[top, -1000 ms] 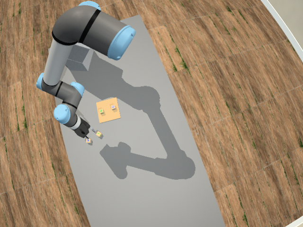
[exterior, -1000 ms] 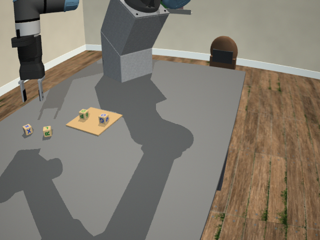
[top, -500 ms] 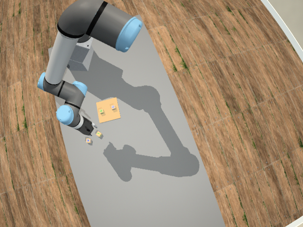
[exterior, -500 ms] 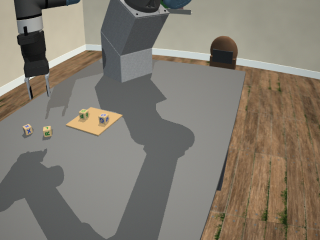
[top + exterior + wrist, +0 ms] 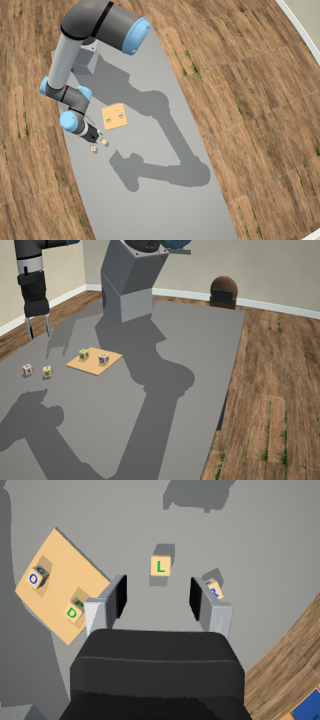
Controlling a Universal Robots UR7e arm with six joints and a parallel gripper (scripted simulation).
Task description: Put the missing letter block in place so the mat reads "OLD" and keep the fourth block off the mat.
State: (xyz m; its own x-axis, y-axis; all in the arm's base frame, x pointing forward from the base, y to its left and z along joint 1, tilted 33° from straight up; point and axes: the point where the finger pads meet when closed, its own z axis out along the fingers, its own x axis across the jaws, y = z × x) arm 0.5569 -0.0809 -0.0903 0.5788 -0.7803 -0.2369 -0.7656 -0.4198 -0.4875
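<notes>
An orange mat (image 5: 114, 116) lies on the grey table. On it stand a block with a blue O on top (image 5: 36, 578) and a block with a green D on top (image 5: 74, 612), with a gap between them. Off the mat lie a block with a green L on top (image 5: 160, 566) and a block with blue letters, an X on its side (image 5: 27, 369). The L block also shows in the exterior view (image 5: 47, 371). My gripper (image 5: 158, 589) (image 5: 39, 334) is open and empty. It hangs well above the table. In the wrist view the L block lies just ahead of the fingers.
The robot's grey pedestal (image 5: 129, 291) stands behind the mat. The table's left edge and the wooden floor run close to the two loose blocks. A brown rounded object (image 5: 223, 292) sits beyond the table's far corner.
</notes>
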